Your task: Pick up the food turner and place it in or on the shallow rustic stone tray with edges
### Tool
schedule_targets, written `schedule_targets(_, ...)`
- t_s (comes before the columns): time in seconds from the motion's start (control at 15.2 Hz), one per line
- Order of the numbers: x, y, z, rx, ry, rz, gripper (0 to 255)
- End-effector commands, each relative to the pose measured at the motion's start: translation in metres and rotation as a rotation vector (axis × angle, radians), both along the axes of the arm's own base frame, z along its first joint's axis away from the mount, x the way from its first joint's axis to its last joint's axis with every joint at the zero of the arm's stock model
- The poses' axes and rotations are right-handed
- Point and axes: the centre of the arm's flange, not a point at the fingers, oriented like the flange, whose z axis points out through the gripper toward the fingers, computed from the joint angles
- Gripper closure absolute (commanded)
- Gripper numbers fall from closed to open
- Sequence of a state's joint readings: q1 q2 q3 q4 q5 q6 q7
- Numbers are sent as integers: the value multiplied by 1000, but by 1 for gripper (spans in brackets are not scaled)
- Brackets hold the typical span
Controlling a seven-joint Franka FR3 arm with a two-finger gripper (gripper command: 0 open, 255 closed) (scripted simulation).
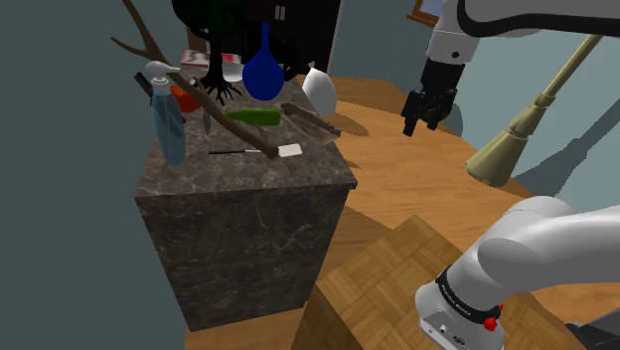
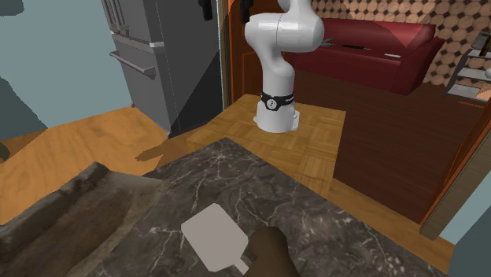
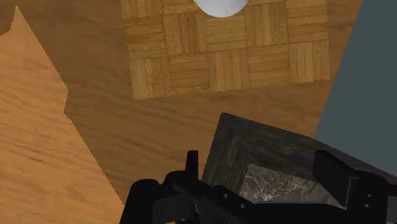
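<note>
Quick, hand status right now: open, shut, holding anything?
Hand: open, holding nothing, off to the side of the dark stone block.

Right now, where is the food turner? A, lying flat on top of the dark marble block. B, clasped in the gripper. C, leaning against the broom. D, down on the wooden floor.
A: the food turner lies flat on the dark marble block, while the open gripper hangs off to the side over the floor, clasping nothing.

A dark marble block (image 1: 248,214) is carrying a white-bladed food turner (image 1: 288,150), a stone tray (image 1: 310,121) and a spray bottle (image 1: 169,127).
</note>
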State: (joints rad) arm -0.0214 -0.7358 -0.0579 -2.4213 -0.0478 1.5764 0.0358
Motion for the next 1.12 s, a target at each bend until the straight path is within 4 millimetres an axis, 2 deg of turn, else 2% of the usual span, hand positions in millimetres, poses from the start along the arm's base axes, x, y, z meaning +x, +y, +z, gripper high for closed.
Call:
schedule_targets(0.0,0,0,0,0,0,0,0)
schedule_targets(0.53,89,4,-47,20,-30,303,0)
schedule_targets(1.06,174,35,-91,39,-60,607,0)
